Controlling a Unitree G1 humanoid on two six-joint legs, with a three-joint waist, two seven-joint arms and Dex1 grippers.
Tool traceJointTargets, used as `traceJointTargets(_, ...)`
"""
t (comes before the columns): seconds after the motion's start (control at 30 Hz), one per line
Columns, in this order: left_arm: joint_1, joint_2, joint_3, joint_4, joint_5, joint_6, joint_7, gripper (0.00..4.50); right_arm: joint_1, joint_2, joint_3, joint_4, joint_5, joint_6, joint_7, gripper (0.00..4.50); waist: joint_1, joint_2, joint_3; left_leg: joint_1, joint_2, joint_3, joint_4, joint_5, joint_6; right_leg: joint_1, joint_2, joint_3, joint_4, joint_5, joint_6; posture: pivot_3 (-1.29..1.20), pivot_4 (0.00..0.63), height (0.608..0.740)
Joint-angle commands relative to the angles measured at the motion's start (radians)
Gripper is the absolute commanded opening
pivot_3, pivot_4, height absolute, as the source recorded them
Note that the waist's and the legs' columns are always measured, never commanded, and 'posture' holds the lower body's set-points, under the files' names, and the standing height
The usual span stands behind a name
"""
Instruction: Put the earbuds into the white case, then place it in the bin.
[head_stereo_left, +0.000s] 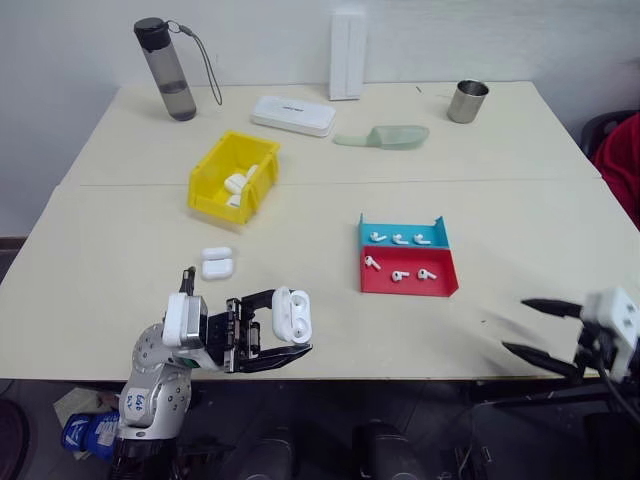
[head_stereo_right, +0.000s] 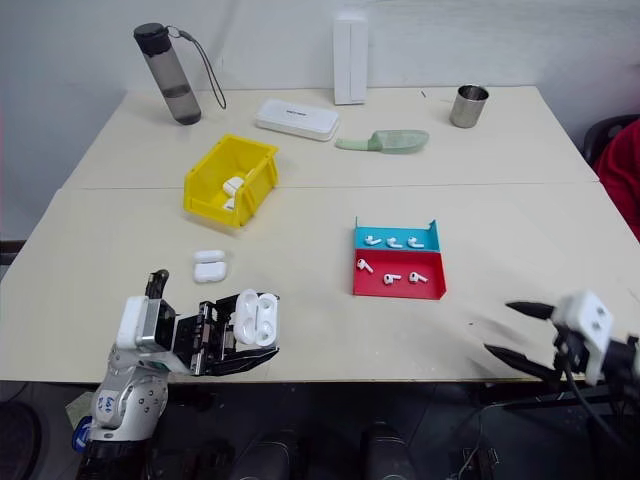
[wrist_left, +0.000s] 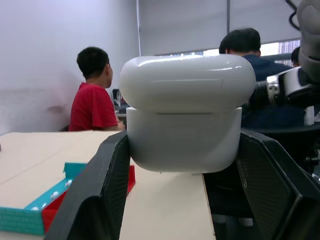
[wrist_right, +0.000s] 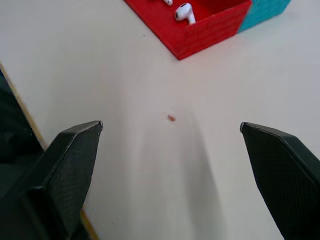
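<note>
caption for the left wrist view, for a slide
Left gripper shut on the white case, red tray beyond.

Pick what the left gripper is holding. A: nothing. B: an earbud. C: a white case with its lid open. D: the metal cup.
C: the left gripper is shut on a white case whose lid stands open, held over the table's near edge.

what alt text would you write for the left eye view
The left gripper holds an open white case above the near table edge, while the right gripper hangs open and empty at the right. On the table sit a yellow bin of cases and teal and red trays holding earbuds.
</note>
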Motion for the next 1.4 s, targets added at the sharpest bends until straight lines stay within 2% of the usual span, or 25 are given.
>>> traceJointTargets(0.03,0.002,0.015,-0.019,-0.033,-0.022,-0.004,0.002,2.76,-0.117,-0.089,0.073,-0.176,0.073,0.263,-0.04,4.5,0.005,0.0,0.0,0.0,0.0,-0.001,0.0,0.0,0.0,0.0,0.0,-0.001,0.0,0.0,0.0,0.0,0.15,0.74)
traceJointTargets(0.17,0.004,0.026,-0.049,-0.046,-0.013,0.002,0.011,2.76,-0.352,-0.19,0.241,-0.28,0.069,0.513,-0.057,4.5,0.02,0.0,0.0,-0.003,-0.001,-0.001,0.0,-0.001,0.0,-0.001,-0.001,-0.001,-0.002,0.0,0.0,0.0,0.15,0.74)
traceJointTargets(0.27,0.009,0.055,-0.054,-0.057,-0.025,0.026,0.014,2.76,-0.483,-0.211,0.347,-0.314,0.038,0.627,-0.075,4.5,0.03,-0.001,0.001,-0.003,-0.001,-0.003,0.0,-0.001,0.0,-0.001,-0.001,-0.002,-0.004,0.0,0.0,0.0,0.15,0.74)
traceJointTargets(0.43,0.02,0.105,-0.052,-0.084,-0.061,0.082,0.023,2.76,-0.668,-0.135,0.574,-0.312,-0.114,0.65,-0.088,4.5,0.024,-0.001,0.001,-0.007,-0.001,-0.004,-0.001,-0.001,0.001,-0.003,-0.001,-0.002,-0.008,0.0,0.0,0.0,0.15,0.74)
traceJointTargets(0.53,0.024,0.111,-0.058,-0.08,-0.059,0.079,0.021,2.76,-0.737,-0.086,0.648,-0.261,-0.201,0.64,-0.108,4.5,0.02,-0.001,0.001,-0.007,-0.001,-0.004,-0.001,-0.001,0.001,-0.003,-0.001,-0.002,-0.008,0.0,0.0,0.0,0.15,0.74)
traceJointTargets(0.57,0.029,0.109,-0.06,-0.078,-0.054,0.07,0.019,2.76,-0.761,-0.069,0.667,-0.237,-0.231,0.63,-0.115,4.32,0.02,-0.001,0.001,-0.007,-0.001,-0.004,-0.001,-0.001,0.001,-0.004,-0.001,-0.002,-0.008,0.0,0.0,0.0,0.15,0.74)
traceJointTargets(0.67,0.053,0.107,-0.066,-0.067,-0.038,0.045,0.008,2.76,-0.81,-0.037,0.707,-0.184,-0.29,0.62,-0.114,3.57,0.021,-0.001,0.001,-0.007,-0.001,-0.004,-0.001,-0.001,0.001,-0.004,-0.001,-0.002,-0.008,0.0,0.0,0.0,0.15,0.74)
traceJointTargets(0.8,0.072,0.11,-0.071,-0.061,-0.023,0.019,0.002,2.76,-0.837,-0.027,0.743,-0.145,-0.348,0.595,-0.078,2.21,0.024,-0.001,0.001,-0.008,-0.001,-0.004,-0.002,-0.001,0.001,-0.005,-0.001,-0.003,-0.007,0.0,0.0,0.0,0.15,0.74)
traceJointTargets(1.4,0.11,0.135,-0.089,-0.111,-0.038,0.028,0.038,2.76,-0.876,0.04,0.792,-0.04,-0.498,0.61,-0.024,2.21,0.022,-0.001,0.001,-0.012,-0.001,-0.004,-0.001,-0.001,0.001,-0.009,-0.001,-0.002,-0.006,0.0,0.0,0.0,0.15,0.74)
